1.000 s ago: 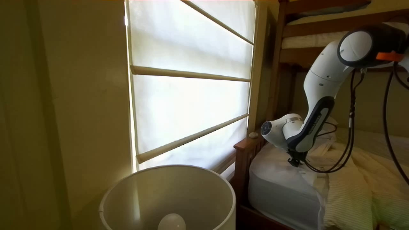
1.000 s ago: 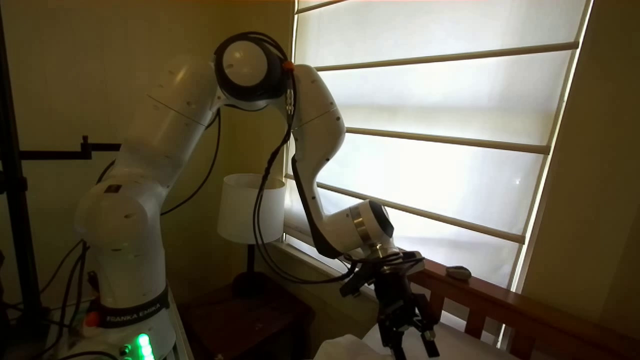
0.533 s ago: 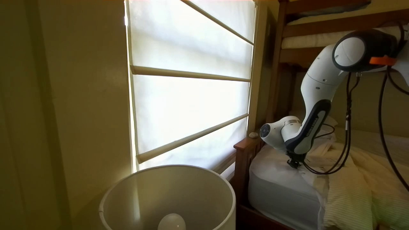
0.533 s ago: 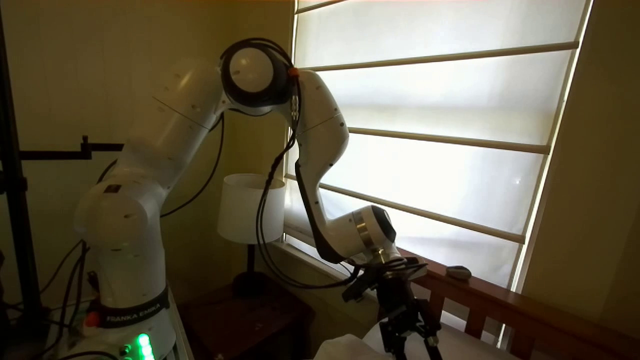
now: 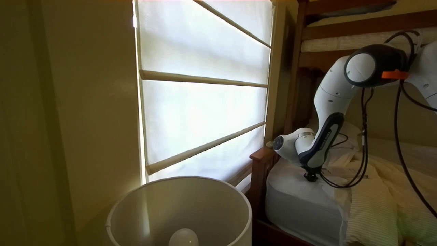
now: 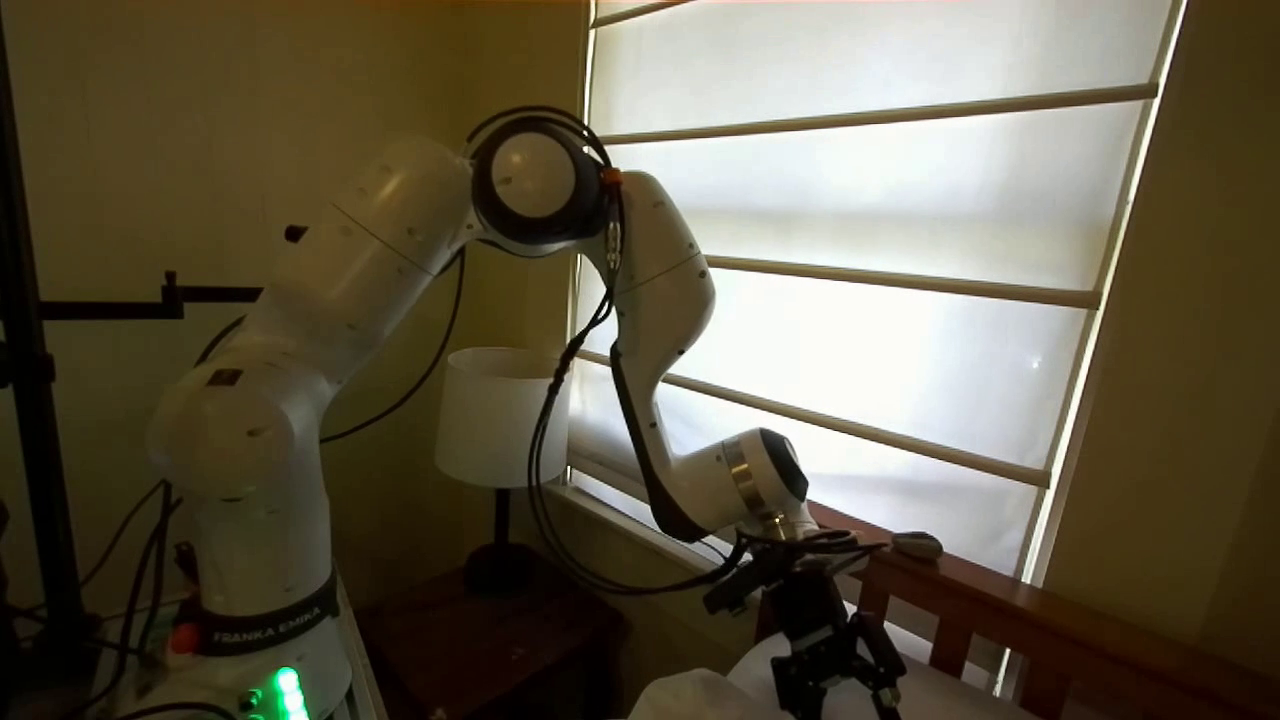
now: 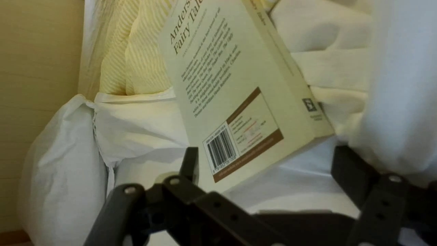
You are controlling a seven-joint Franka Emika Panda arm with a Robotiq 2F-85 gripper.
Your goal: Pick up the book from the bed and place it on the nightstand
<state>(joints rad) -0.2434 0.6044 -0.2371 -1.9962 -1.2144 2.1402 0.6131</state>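
The book (image 7: 235, 92) is a pale paperback with a barcode, lying on the rumpled bedding in the wrist view. Its near end points toward my gripper (image 7: 269, 167), which is open. The left finger is beside the barcode corner, and the right finger is apart from the spine corner, over white sheet. Contact cannot be told. In both exterior views my gripper (image 5: 310, 176) (image 6: 845, 700) is low over the bed (image 5: 300, 201); the book is not clearly seen there. The dark wooden nightstand (image 6: 480, 640) stands between the robot base and the bed.
A lamp with a white shade (image 6: 500, 420) stands on the nightstand; its shade (image 5: 181, 212) fills the lower part of an exterior view. A wooden bed rail (image 6: 1000, 600) with a small rounded object (image 6: 917, 545) runs by the window blind. Cables (image 6: 545, 480) hang from the arm.
The arm has reached further out and lower. The gripper has moved left and slightly down in an exterior view and right and down in another. The fingers stay open.
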